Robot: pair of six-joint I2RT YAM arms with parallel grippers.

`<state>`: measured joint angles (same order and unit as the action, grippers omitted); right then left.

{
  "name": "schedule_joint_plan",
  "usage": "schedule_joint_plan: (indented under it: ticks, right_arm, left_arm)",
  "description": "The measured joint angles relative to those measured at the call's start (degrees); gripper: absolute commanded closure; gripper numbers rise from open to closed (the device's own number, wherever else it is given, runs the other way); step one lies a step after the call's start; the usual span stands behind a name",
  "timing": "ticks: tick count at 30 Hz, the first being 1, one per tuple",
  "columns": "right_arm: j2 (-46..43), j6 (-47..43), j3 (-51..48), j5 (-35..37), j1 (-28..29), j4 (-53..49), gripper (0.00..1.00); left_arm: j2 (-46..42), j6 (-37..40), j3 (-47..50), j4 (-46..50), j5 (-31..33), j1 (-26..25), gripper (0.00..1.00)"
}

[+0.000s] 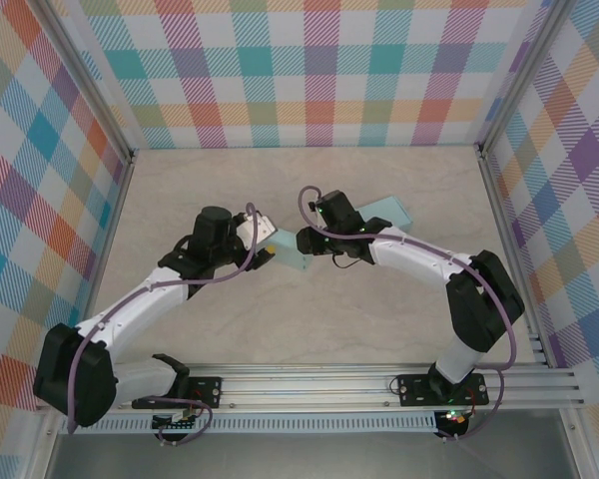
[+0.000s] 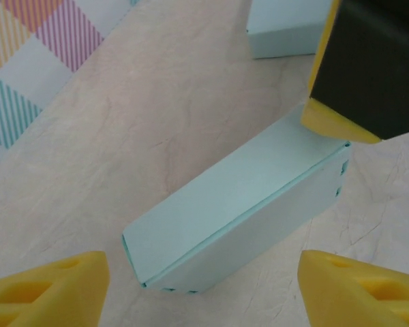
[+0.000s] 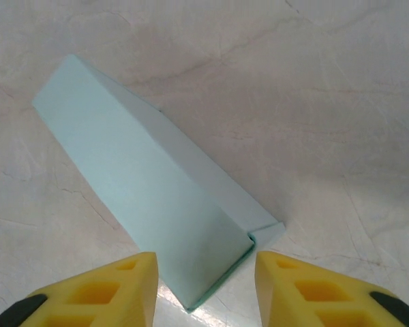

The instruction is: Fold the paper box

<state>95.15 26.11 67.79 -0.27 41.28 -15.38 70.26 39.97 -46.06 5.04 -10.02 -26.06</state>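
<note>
Pale-teal paper box [image 2: 238, 211] lies mid table [image 1: 379, 329], btwn both arms. Body looks formed; end flap prob. unfinished. L gripper [image 2: 204, 293] spread wide, empty. R gripper [image 3: 204, 286] unclenched, above box end. Next: tuck flap, L steadying.

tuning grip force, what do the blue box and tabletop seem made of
The box looks like thin matte paper or light card: sharp creases, thin folded edges, no gloss. The tabletop looks hard and smooth with a pale veined, marble-like print and faint sheen; laminate or printed sheet, I cannot tell which.
</note>
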Motion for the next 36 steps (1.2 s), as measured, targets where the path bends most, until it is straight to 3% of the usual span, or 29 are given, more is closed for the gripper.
schedule_joint_plan:
  ticks: [8, 15, 24, 36]
  right_arm:
    - [-7.1, -1.6, 0.1, 4.2, 0.0, -4.0, 0.33]
    - [-22.6, -1.0, -6.4, 11.0, -0.5, -6.6, 0.00]
    - [-32.6, 0.4, -12.4, 16.4, -0.8, -11.2, 0.00]
    - [-41.7, 2.0, -16.5, 22.1, -0.8, -12.9, 0.00]
  left_arm:
    - [8.0, 12.2, -3.9, 1.2, -3.0, 0.1, 0.15]
    - [15.5, 20.9, -7.9, 2.5, -4.2, 0.2, 0.14]
    - [24.2, 26.5, -16.1, 6.1, -3.6, -0.4, 0.16]
    - [27.4, 28.1, -18.6, 8.2, 2.1, -3.0, 0.48]
